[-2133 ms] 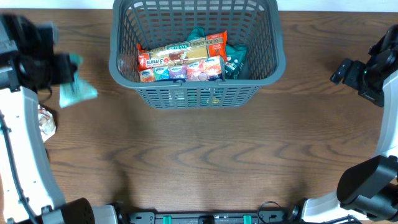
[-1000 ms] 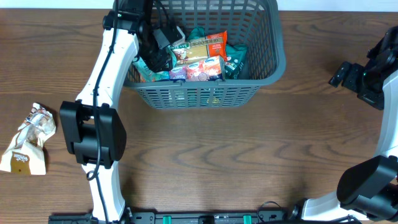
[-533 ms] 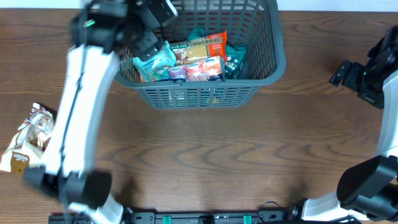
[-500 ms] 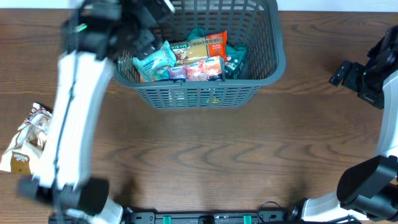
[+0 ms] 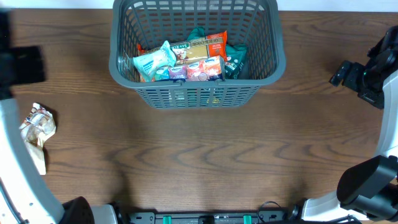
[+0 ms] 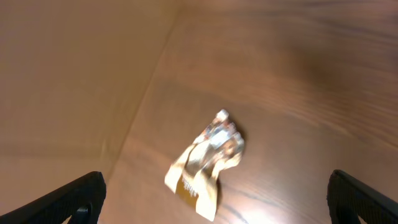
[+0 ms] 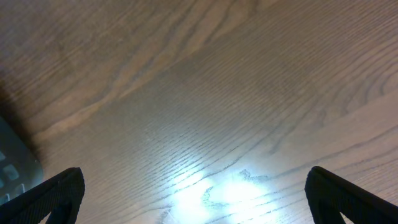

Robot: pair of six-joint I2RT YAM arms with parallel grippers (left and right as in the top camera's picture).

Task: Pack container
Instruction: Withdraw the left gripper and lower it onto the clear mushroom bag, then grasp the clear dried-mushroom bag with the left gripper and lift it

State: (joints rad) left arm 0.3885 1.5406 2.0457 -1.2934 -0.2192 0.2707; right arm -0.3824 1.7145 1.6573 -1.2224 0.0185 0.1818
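The container (image 5: 193, 96), a dark grey slotted basket, stands at the table's back centre. Inside lie a teal packet (image 5: 152, 61), orange and red packets (image 5: 202, 48) and dark green ones (image 5: 235, 59). A crumpled gold-and-brown packet (image 5: 38, 124) lies on the wood far left; in the left wrist view it (image 6: 208, 162) sits below and between the fingers. My left gripper (image 6: 214, 205) is open and empty above it; its arm (image 5: 22, 65) is blurred at the left edge. My right gripper (image 7: 194, 193) is open and empty over bare wood, far right of the basket (image 5: 345, 71).
The table's left edge (image 6: 146, 93) runs close beside the gold packet, with a tan floor beyond. A corner of the basket (image 7: 12, 165) shows at the left of the right wrist view. Bare wood stretches in front of the basket.
My left arm swung out of the basket to the far left; its jaws opened and the teal packet now lies in the basket. The right arm has not moved.
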